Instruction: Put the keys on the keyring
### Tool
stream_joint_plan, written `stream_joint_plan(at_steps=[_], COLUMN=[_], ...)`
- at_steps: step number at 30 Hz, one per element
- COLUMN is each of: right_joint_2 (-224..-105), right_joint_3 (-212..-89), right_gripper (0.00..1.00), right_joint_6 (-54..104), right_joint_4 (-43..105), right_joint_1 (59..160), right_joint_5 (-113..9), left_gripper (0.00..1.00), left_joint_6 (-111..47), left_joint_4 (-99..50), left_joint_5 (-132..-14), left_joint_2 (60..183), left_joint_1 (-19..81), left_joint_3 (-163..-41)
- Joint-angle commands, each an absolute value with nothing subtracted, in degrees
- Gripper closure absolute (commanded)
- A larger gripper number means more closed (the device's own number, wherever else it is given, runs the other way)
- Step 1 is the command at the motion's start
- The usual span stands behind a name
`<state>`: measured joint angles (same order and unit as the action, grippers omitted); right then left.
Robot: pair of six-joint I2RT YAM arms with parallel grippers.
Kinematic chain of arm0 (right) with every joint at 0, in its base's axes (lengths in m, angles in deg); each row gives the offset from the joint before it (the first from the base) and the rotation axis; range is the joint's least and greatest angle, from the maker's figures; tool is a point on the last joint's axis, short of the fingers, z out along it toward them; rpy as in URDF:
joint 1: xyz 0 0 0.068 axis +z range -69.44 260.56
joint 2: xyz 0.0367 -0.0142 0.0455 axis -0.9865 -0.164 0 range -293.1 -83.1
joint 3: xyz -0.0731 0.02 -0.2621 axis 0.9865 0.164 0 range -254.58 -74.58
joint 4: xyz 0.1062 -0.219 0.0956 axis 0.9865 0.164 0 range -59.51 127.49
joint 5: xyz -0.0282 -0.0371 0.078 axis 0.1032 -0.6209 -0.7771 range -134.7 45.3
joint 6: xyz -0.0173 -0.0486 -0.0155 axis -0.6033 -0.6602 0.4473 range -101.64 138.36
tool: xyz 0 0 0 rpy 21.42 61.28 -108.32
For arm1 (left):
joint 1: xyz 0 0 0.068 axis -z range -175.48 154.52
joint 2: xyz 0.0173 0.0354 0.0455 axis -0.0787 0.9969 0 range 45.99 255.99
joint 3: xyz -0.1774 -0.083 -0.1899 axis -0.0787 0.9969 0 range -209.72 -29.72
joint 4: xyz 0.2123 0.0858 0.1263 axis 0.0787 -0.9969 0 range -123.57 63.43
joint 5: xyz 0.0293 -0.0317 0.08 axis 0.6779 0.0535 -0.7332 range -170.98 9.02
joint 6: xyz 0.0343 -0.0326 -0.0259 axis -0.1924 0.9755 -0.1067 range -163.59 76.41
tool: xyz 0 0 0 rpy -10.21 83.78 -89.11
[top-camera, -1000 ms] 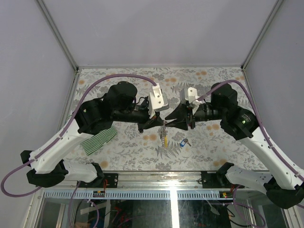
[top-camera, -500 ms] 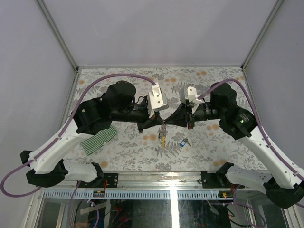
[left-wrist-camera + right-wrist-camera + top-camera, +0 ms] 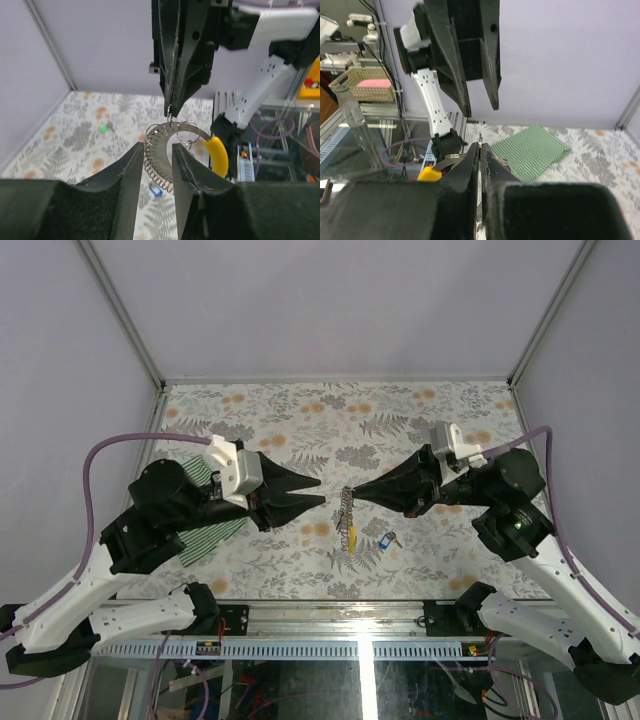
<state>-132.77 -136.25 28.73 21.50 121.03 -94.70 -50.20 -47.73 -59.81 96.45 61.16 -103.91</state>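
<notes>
The keyring, a thin silvery loop with a yellow tag, hangs above the table from my right gripper, which is shut on its top ring. In the right wrist view the jaws press together on that ring, with the tag to their left. My left gripper stands open just left of the keyring, apart from it. In the left wrist view the keyring shows beyond the gap between the open fingers. The blue key lies on the table. A green key lies farther off.
A green-and-white striped cloth lies at the left, partly under my left arm; it also shows in the right wrist view. The table has a floral cover and grey walls on three sides.
My right gripper closed on the keyring's top ring. My left gripper then let go, opened and drew back to the left. The keyring now hangs from the right gripper alone.
</notes>
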Motion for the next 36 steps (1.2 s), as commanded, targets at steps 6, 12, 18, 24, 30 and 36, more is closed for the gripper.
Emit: stream_joint_plan(at_steps=[6, 12, 18, 24, 30, 36], right_joint_2=[-132.2, -133.8, -134.5, -135.3, -135.7, -135.7], right_joint_3=[-128.4, -127.4, -127.6, -128.3, -128.5, -128.6], right_gripper=[1.00, 1.00, 1.00, 1.00, 1.00, 1.00], right_joint_6=[49.0, 52.4, 53.5, 53.8, 53.5, 53.4], right_joint_4=[-16.0, -23.1, -26.0, -26.5, -26.4, -26.6], right_joint_1=[121.3, 121.3, 121.3, 121.3, 121.3, 121.3], right_joint_5=[-90.0, -88.9, -89.5, -90.7, -91.4, -92.1], left_gripper=[0.72, 0.72, 0.72, 0.72, 0.73, 0.74], left_joint_6=[-40.0, -37.7, -37.2, -36.6, -36.0, -35.8], left_joint_4=[-13.2, -8.4, -6.5, -5.4, -4.3, -4.2], left_joint_5=[-58.4, -54.7, -54.6, -54.6, -53.8, -53.5], left_joint_2=[91.9, 94.0, 94.2, 95.2, 96.2, 97.2], left_joint_1=[61.5, 61.5, 61.4, 61.5, 61.5, 61.5], left_joint_3=[-91.2, -90.8, -89.9, -89.9, -90.0, -90.3])
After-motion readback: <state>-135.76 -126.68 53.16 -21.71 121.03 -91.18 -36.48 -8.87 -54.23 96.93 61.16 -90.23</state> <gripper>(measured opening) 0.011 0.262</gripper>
